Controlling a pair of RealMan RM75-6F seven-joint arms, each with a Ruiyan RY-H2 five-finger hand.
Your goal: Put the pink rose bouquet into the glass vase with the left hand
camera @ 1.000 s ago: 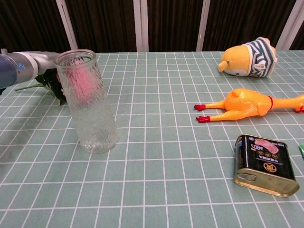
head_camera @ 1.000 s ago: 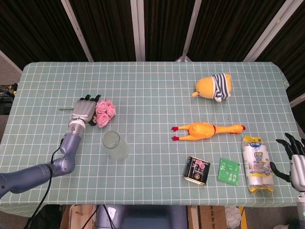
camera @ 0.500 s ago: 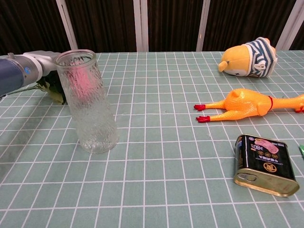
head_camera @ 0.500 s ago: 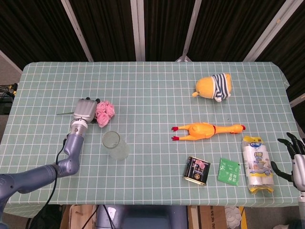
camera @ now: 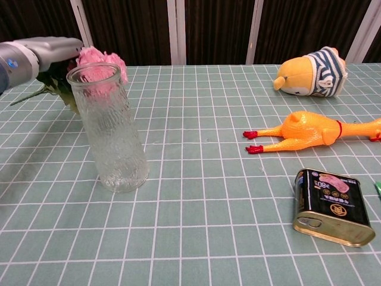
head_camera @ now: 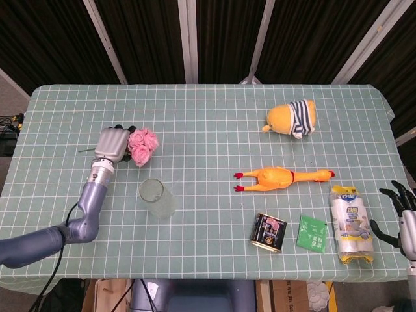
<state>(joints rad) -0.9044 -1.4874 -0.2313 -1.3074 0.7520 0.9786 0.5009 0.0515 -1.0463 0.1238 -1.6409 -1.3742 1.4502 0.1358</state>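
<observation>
- Holding the pink rose bouquet (head_camera: 142,145) in the left hand (head_camera: 110,143), fingers wrapped round the stem end; blooms stick out to the right of the hand, a thin stem pokes out to the left in head view.
- Bouquet looks lifted off the worktop (head_camera: 208,117) in chest view (camera: 98,59), blooms level with the vase rim, behind it. Not in the vase yet.
- Glass vase (head_camera: 156,197) stands upright, just in front of and to the right of the hand, apart from it. Mouth is narrow (camera: 94,74).
- Risk 1: bouquet lies roughly sideways in the grip; stems must tip down to go in. If not turned enough, leaves or stems catch the rim and flowers end up draped across the top.
- Risk 2: vase is tall, looks light, nothing steadies it. A knock from the hand or forearm on approach could topple it.
- Risk 3: fingers hide the grip itself, cannot tell how firm it is; a loose hold could let the bouquet slide out during the turn.
- Risk 4: letting go too high or off-centre, so the stems miss the mouth and the bouquet lands on the worktop.
- Right hand (head_camera: 407,224) sits at the far right worktop edge, fingers spread, holding nothing, beside the plastic packet (head_camera: 351,225). Well away, no conflict likely.
- Rubber chicken (head_camera: 285,177), tin (head_camera: 270,232) and plush toy (head_camera: 292,118) are well apart from the vase; not in the path.
</observation>
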